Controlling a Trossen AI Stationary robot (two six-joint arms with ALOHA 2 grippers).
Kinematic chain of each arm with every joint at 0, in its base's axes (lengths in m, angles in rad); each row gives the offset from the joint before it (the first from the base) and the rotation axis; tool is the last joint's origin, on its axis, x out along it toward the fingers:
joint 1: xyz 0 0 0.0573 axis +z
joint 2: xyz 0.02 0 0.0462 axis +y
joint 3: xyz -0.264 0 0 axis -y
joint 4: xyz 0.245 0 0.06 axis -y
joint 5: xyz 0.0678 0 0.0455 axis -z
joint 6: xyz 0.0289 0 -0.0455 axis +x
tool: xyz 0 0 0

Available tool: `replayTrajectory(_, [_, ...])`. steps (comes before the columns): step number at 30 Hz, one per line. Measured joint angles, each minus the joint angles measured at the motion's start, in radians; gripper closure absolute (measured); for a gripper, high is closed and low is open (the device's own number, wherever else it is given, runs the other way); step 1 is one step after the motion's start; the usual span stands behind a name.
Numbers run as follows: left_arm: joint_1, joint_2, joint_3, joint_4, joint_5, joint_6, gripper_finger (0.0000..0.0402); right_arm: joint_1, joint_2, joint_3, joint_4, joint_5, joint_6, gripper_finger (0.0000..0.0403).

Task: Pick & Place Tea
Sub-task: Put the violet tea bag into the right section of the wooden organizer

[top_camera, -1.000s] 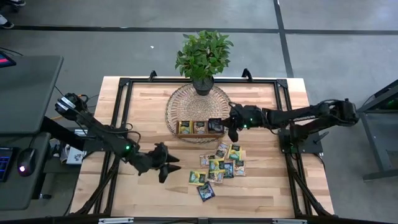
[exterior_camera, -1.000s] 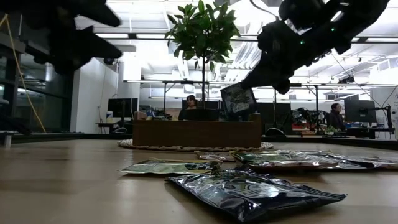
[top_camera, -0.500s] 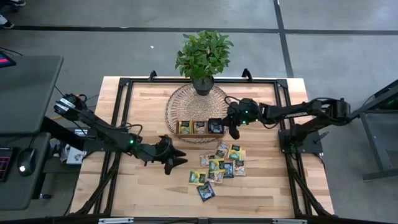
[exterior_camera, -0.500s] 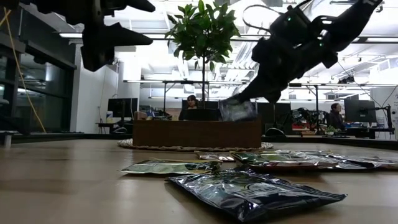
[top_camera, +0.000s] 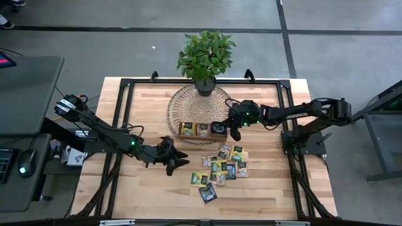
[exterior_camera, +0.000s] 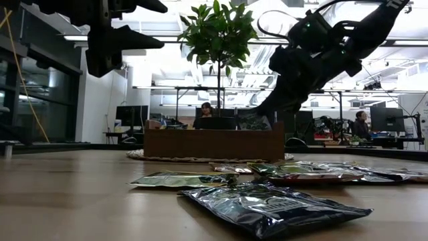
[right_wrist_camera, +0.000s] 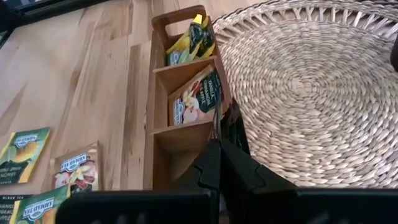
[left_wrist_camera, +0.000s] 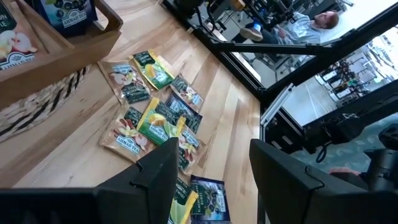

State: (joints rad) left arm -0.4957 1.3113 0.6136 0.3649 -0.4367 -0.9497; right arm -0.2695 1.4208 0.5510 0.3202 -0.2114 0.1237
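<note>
Several flat tea sachets in yellow-green, dark and tan wrappers lie scattered on the table in front of the brown wooden tray; they also show in the left wrist view. The tray rests on a woven mat and holds sachets in its compartments. My right gripper is over the tray's right-end compartment, shut on a dark sachet. My left gripper hovers open above the table, left of the pile, touching nothing. My right gripper pinches the dark sachet between its two fingers at its upper edge. The fingers slant down from above and from the table's right. The sachet stands on edge below them, its lower part down behind the tray's wall, at the right-end compartment.
A potted plant stands at the far edge of the round woven mat. Black frame rails run along the table's sides. Bare wood lies left of the pile. People sit at desks in the room beyond.
My right gripper has moved down and slightly toward the table's left, lowering the dark sachet from above the tray into its right-end compartment. My left gripper first moved toward the right and the far edge, closer to the pile, then held still.
</note>
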Motion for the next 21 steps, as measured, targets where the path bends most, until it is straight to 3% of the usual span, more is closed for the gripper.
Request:
replayTrajectory(8, [0.0,0.0,0.0,0.0,-0.001,-0.001,0.0207,0.0,0.0,0.0,-0.004,-0.006,-0.06,0.0384])
replayTrajectory(21, [0.0,0.0,0.0,0.0,0.008,-0.002,0.0207,0.002,0.0,0.008,-0.01,-0.033,-0.037,0.0248])
